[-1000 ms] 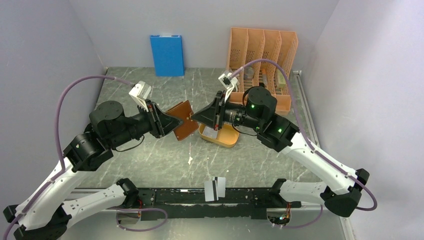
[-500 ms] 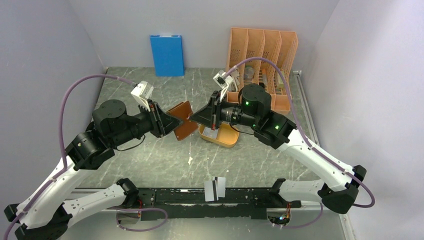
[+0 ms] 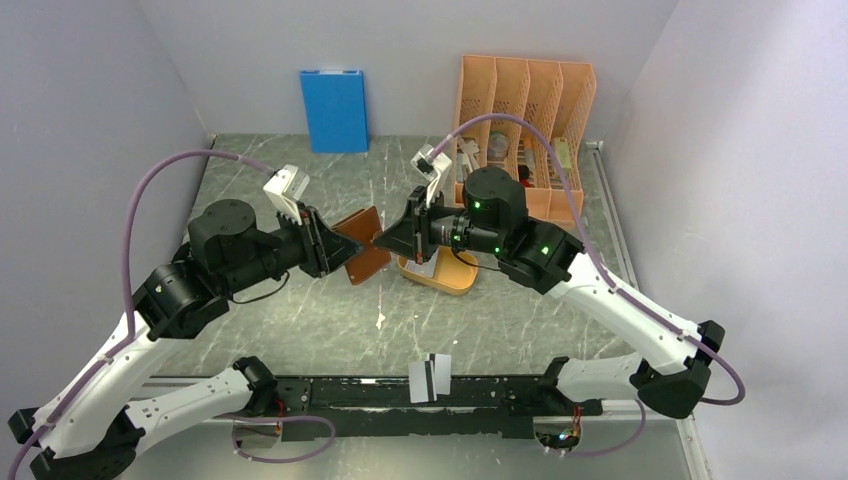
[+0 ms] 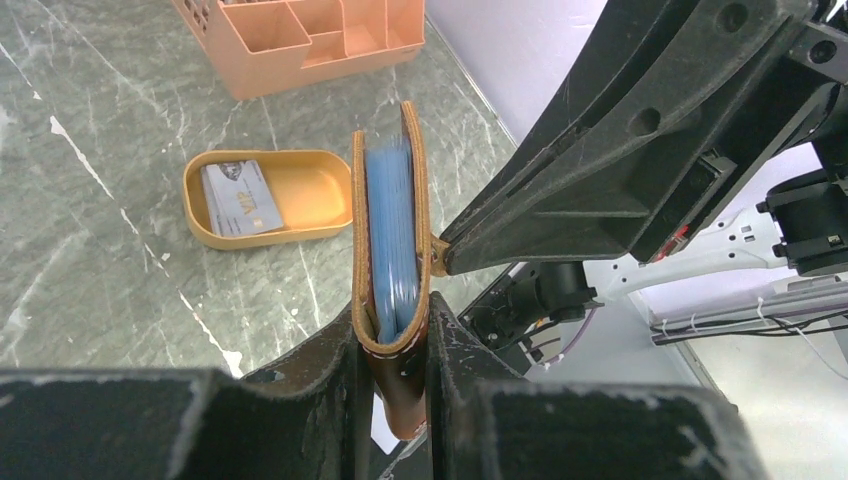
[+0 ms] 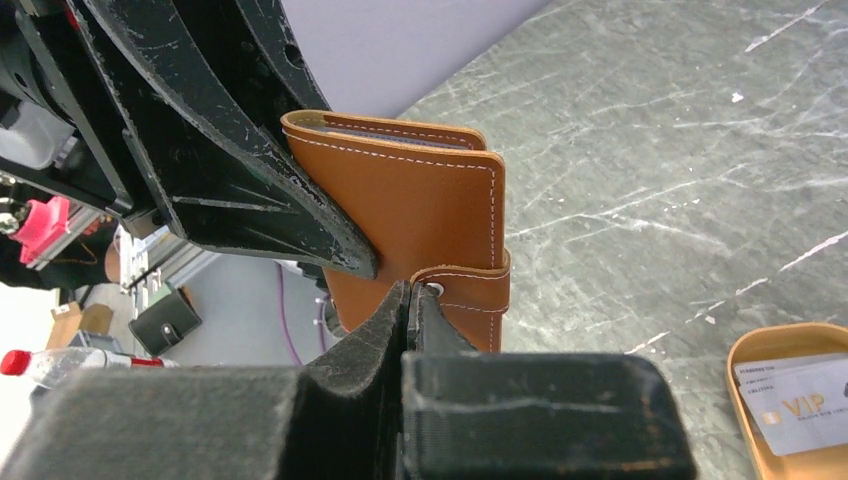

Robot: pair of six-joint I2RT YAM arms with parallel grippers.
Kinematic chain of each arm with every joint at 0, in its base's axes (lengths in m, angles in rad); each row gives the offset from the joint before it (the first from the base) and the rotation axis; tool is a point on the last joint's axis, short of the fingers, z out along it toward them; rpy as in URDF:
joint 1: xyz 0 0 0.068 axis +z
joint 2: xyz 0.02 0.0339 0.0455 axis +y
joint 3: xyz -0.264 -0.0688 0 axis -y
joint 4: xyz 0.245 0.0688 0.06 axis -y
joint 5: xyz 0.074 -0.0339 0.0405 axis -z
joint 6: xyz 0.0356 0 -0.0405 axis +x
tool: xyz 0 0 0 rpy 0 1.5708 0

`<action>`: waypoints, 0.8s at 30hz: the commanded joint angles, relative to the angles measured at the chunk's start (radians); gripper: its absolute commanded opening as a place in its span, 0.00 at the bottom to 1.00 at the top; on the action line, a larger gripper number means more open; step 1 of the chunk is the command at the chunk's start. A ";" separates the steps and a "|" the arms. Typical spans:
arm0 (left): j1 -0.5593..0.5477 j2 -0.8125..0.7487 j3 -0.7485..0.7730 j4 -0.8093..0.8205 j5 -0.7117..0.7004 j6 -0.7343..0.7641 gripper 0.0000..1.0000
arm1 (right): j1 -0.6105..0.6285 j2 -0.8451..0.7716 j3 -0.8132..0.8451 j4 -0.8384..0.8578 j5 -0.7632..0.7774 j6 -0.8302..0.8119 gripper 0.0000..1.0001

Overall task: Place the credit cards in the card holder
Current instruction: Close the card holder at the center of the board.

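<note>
left jaws pinching card holder (image 5: pixel 420 210) upright above counter (image 3: pixel 300 320), bluish clear sleeves inside. right jaws pressed together, tips touching snap strap (image 5: pixel 470 290). remaining: vip card (image 4: pixel 240 197) lying in orange tray (image 4: pixel 320 190), striped card (image 3: pixel 430 377) at near edge.

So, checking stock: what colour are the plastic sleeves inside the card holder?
The plastic sleeves are pale blue, best seen in left wrist view.

Marble table (image 3: pixel 300 320) carries tray (image 3: pixel 458 280), file rack (image 3: pixel 577 100), blue box (image 3: pixel 334 110).
</note>
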 commanded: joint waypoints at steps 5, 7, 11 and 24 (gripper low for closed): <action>-0.003 -0.001 0.042 0.112 0.090 -0.006 0.05 | 0.037 0.021 0.025 -0.029 0.029 -0.022 0.00; -0.003 -0.003 0.031 0.134 0.125 -0.013 0.05 | 0.039 0.023 0.023 -0.022 0.033 -0.017 0.00; -0.004 -0.007 0.012 0.192 0.195 -0.032 0.05 | 0.043 0.041 0.020 -0.005 0.043 0.000 0.00; -0.003 -0.032 0.005 0.333 0.376 -0.083 0.05 | 0.076 0.102 0.040 0.016 0.057 0.019 0.00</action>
